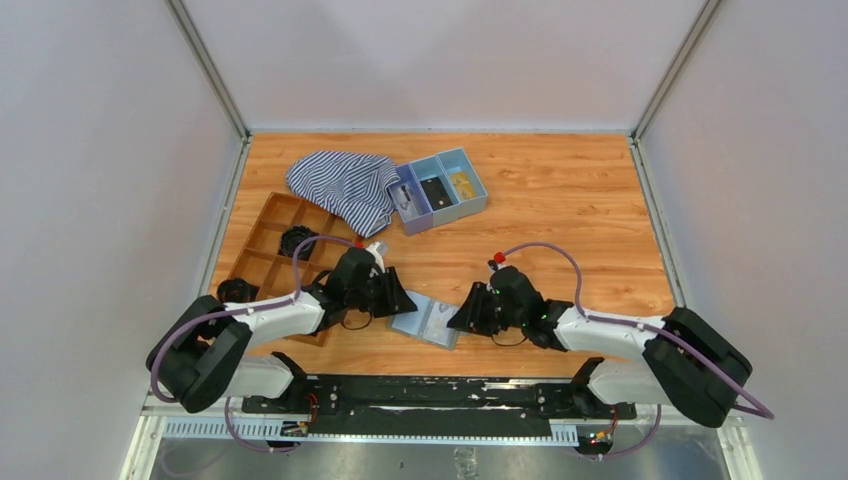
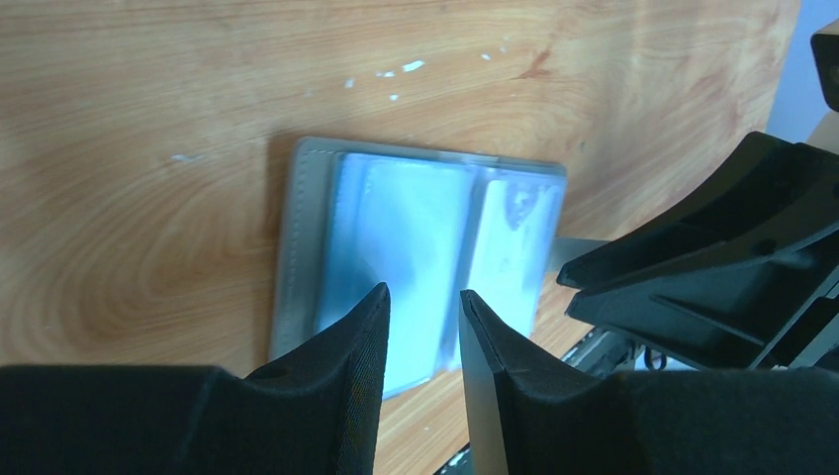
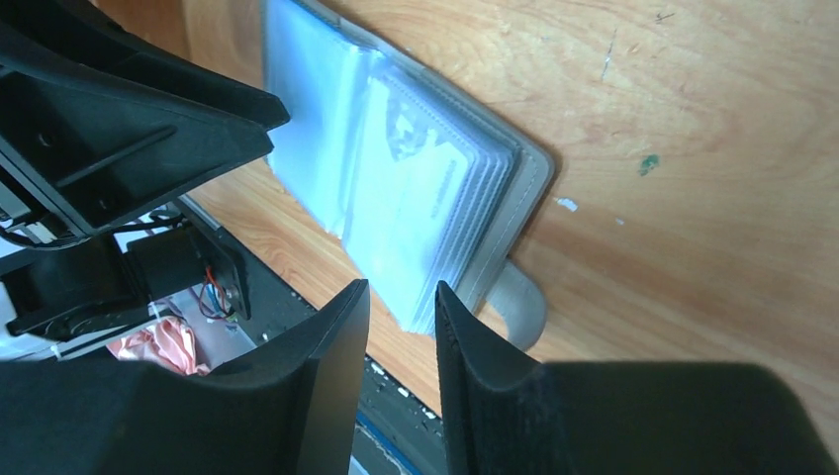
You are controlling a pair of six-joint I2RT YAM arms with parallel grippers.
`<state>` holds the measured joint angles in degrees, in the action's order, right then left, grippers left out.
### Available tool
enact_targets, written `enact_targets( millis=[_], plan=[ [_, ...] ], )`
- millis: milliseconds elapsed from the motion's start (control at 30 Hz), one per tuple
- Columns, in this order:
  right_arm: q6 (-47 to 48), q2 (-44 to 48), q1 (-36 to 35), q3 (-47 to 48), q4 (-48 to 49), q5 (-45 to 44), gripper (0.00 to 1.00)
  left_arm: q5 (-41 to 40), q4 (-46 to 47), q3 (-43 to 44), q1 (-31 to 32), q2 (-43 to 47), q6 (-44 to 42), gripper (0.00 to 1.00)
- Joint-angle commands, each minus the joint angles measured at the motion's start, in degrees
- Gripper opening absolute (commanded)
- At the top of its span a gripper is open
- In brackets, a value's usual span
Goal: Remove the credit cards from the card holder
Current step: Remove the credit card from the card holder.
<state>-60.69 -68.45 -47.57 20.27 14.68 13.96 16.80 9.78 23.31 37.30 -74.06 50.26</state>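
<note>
From above, the card holder (image 1: 425,323) lies open on the wooden table (image 1: 580,220), close to the near edge and right between my two hands. My left gripper (image 1: 403,300) sits at its left side and my right gripper (image 1: 460,318) at its right side, both low over it. Farther back lie a striped cloth (image 1: 345,185) and, touching it, a blue three-compartment tray (image 1: 445,190). A wooden divided tray (image 1: 275,240) sits to my left.

Through my left wrist camera, the holder (image 2: 396,237) shows its pale blue inside, with clear sleeves glinting. My left fingers (image 2: 346,356) stand a little apart over its near edge. The sleeve shows in the gap between them and I see nothing clamped. My right gripper (image 2: 712,267) fills the right of this view, just beside the holder's far half.

Through my right wrist camera, the holder (image 3: 524,168) lies slanted, its grey cover under a stack of clear sleeves. The credit cards (image 3: 420,183) are in those sleeves, pale, with print too blurred to read. My right fingers (image 3: 475,366) are likewise slightly parted. A corner of the sleeves reaches toward the gap, but the jaws are not closed on it. A grey closing tab (image 3: 522,309) sticks out from the cover beside my fingertip.
</note>
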Motion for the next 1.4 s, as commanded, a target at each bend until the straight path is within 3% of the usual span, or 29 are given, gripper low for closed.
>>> enact_targets(
  millis=[0,733,967,1100,1367],
  plan=[
    [-1.02,-3.5,-0.49,-1.0,5.14,0.58,0.35,1.46,0.09,-1.79,-1.73,0.64,-2.04,0.36],
    [0.12,-7.35,-0.7,4.25,10.96,5.74,0.35,2.45,-0.02,-2.91,-1.87,1.61,-2.01,0.35],
    [0.84,-12.06,-1.42,7.73,12.82,7.59,0.34,2.53,-0.58,-2.6,-2.07,6.29,-0.6,0.36],
    [1.59,-13.96,-2.3,9.91,12.97,7.91,0.34,0.46,-7.65,-0.09,-2.64,11.55,-1.48,0.36],
    [4.65,-21.32,-2.79,17.41,13.19,10.77,0.4,-13.71,-35.03,13.23,-2.84,17.06,-10.43,0.36]
  ],
)
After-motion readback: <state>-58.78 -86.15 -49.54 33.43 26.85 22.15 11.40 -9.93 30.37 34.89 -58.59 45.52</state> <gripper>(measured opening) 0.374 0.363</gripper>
